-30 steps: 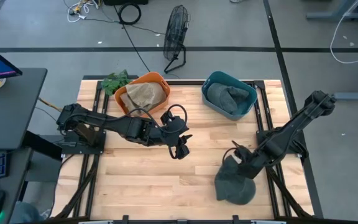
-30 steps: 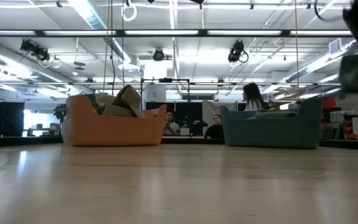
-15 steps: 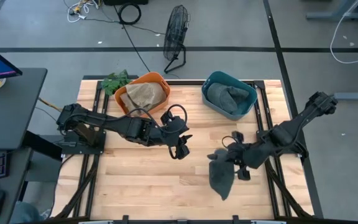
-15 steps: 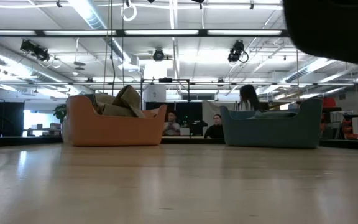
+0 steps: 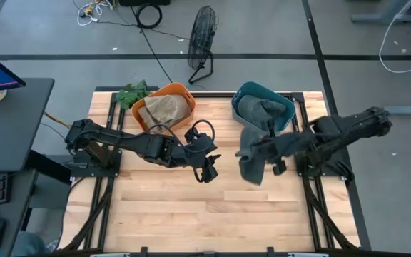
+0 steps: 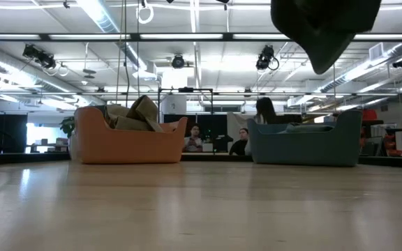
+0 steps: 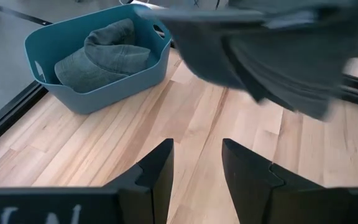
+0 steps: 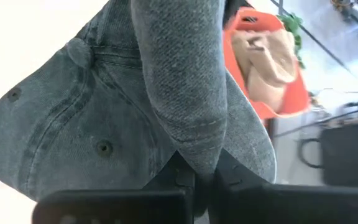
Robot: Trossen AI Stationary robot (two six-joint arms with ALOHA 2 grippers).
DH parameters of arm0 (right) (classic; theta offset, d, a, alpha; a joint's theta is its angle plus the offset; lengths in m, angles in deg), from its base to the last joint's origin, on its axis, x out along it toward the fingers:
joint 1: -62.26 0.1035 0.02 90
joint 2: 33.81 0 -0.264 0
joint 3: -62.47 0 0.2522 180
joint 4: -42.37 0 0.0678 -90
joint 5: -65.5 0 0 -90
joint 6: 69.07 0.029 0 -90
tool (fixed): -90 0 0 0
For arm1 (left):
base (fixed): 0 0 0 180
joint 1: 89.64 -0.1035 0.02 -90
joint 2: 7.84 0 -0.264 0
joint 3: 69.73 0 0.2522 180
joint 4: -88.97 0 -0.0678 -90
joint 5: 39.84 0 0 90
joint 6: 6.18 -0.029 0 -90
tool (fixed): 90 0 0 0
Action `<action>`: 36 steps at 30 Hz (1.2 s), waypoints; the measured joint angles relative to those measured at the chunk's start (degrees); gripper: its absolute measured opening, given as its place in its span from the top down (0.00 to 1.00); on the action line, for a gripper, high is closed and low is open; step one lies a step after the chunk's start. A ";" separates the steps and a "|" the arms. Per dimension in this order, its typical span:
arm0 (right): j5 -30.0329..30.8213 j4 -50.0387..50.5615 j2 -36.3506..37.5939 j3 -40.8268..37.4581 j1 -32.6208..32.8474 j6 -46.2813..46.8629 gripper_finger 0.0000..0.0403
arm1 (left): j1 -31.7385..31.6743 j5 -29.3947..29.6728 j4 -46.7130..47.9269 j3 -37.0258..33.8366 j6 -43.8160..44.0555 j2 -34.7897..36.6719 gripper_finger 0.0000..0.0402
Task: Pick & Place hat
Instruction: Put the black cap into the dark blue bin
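A dark grey denim hat (image 5: 250,163) hangs in the air from my right gripper (image 5: 264,146), which is shut on it just near of the teal bin (image 5: 285,123). In the low view the hat (image 6: 324,28) hangs high above the tabletop. The left wrist view shows the hat (image 7: 272,56) above the wood. Another grey hat (image 5: 261,111) lies inside the teal bin. My left gripper (image 5: 207,169) waits open over the table's middle, touching nothing; its fingers (image 7: 160,171) show in the left wrist view. My right gripper pinches a thin part of the hat's cloth (image 8: 191,140) between its two fingers (image 8: 174,175). The hat is lifted clear of the table and droops slack below the fingers, its crown panels with button and eyelets (image 8: 79,50) spread out to one side.
An orange bin (image 5: 182,93) holding a tan hat (image 5: 164,108) stands at the far edge, left of the teal bin. A green plant (image 5: 133,93) lies beside it. A fan (image 5: 201,43) stands on the floor beyond. People (image 6: 241,141) sit in the room behind.
My right gripper, shut on the hat, has risen and swung from the table's near right part toward the far edge and the teal bin. The hat, which rested on the wood a second ago, is lifted clear and now hangs beside the bin.
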 joint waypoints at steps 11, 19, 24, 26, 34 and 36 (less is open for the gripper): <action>-0.14 5.58 0.00 1.58 -16.48 -27.86 0.98 | 0.00 0.04 -0.04 0.00 0.02 0.00 0.65; -0.13 6.73 -0.02 1.58 -28.87 -57.73 0.98 | -0.04 0.09 -0.04 0.00 0.02 0.00 0.65; -0.11 6.64 -0.02 1.42 -35.93 -74.26 0.98 | -0.04 0.09 -0.04 0.00 0.02 0.00 0.65; -0.13 6.23 0.01 0.15 -38.45 -78.17 0.98 | -0.04 0.07 -0.04 0.00 0.02 0.00 0.65; 1.69 0.24 -0.11 -10.85 -46.00 -94.86 0.98 | -0.04 0.07 -0.02 0.00 0.00 0.00 0.65; 2.66 -3.84 -0.07 -14.42 -47.04 -96.55 0.98 | -0.04 0.07 -0.02 0.00 0.01 0.00 0.65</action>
